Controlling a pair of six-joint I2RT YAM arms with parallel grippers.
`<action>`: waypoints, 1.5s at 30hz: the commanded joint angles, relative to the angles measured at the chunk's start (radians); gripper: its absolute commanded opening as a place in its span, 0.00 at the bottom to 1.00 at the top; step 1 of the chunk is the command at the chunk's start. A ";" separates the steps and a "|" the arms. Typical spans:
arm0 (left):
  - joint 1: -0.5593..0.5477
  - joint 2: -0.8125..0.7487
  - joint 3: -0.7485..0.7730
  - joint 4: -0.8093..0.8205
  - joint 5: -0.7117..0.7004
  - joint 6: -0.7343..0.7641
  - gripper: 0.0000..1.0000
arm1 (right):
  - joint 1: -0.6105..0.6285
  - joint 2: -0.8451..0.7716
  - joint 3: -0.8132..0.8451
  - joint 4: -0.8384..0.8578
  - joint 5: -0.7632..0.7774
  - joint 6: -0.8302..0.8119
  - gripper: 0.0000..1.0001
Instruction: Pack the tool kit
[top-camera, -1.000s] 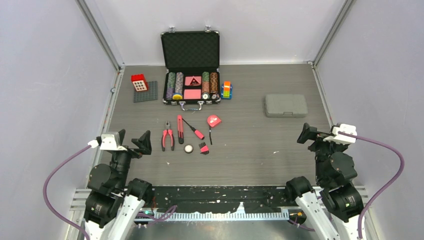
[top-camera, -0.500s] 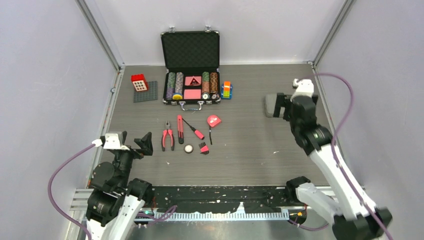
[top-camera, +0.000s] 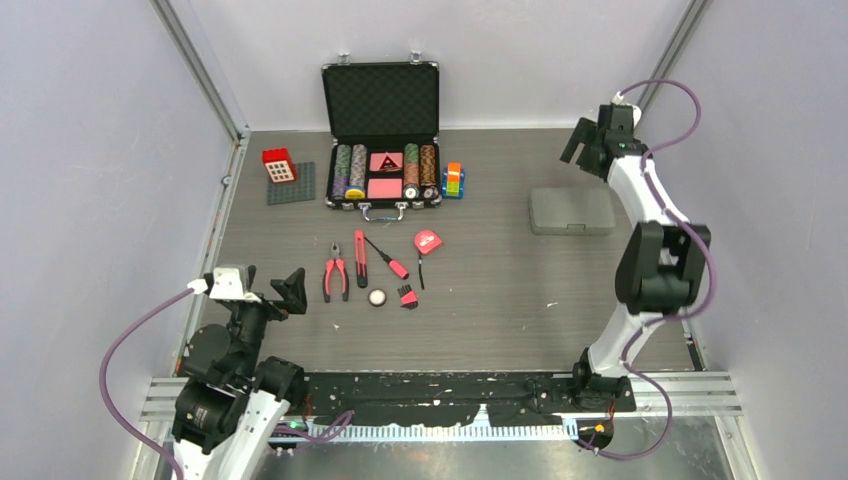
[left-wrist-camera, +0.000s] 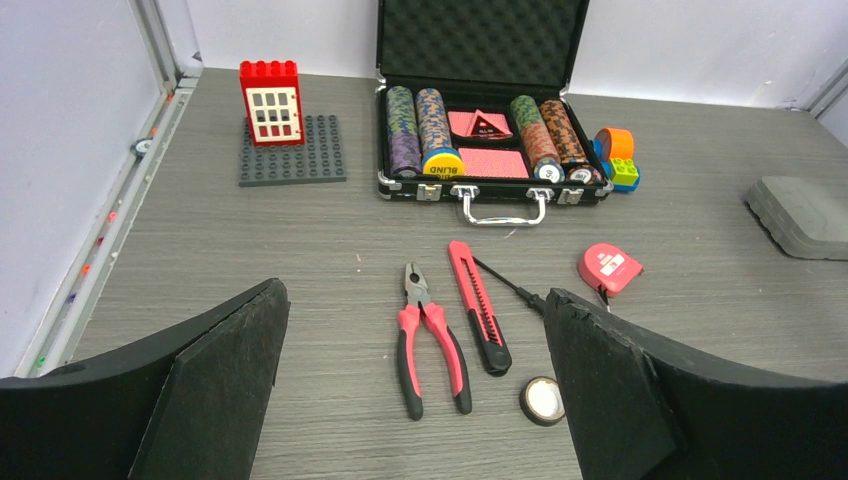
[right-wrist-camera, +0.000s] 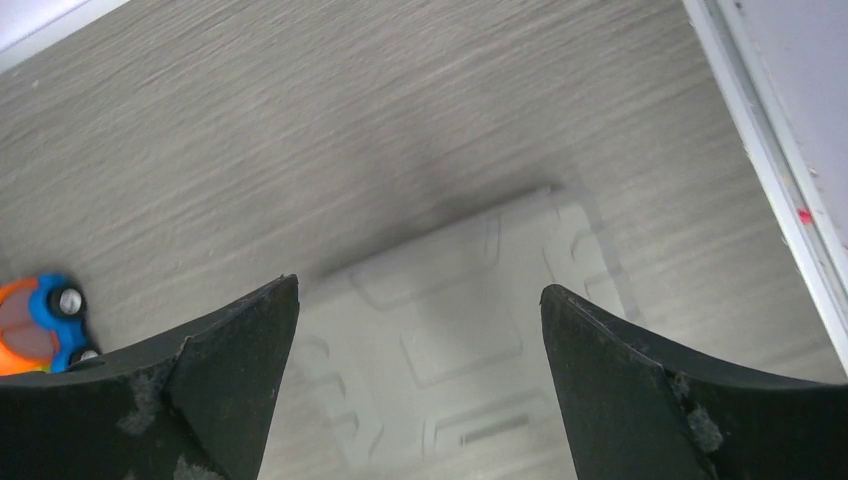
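The tool kit's grey case (top-camera: 572, 211) lies shut at the table's right; the right wrist view shows its lid (right-wrist-camera: 450, 320), blurred, from above. Red-and-black pliers (top-camera: 335, 277), a knife (top-camera: 360, 257), a screwdriver (top-camera: 388, 258), a red tape measure (top-camera: 428, 241) and a tape roll (top-camera: 377, 297) lie loose at centre-left. My left gripper (top-camera: 268, 283) hovers open near its base, facing the pliers (left-wrist-camera: 430, 340), with nothing between its fingers. My right gripper (top-camera: 587, 155) is raised above the case's far edge, open and empty (right-wrist-camera: 419, 287).
An open black case of poker chips (top-camera: 381, 130) stands at the back centre, with a colourful block toy (top-camera: 454, 180) beside it. A red brick house (top-camera: 279, 165) sits on a grey baseplate (top-camera: 295, 190) at the back left. Walls and rails close in both sides.
My right arm has swung up from beside its base and reached out to the far right, over the grey case. The left arm has barely shifted. Both grippers stay open.
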 joint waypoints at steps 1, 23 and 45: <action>0.016 -0.003 -0.002 0.024 0.031 0.002 1.00 | -0.077 0.177 0.195 -0.071 -0.120 0.017 0.95; 0.076 0.008 -0.009 0.042 0.152 -0.003 1.00 | -0.116 0.245 0.002 -0.059 -0.488 -0.208 0.72; 0.076 0.342 0.051 0.120 0.490 -0.173 1.00 | 0.336 -0.269 -0.384 0.065 -0.392 -0.095 0.75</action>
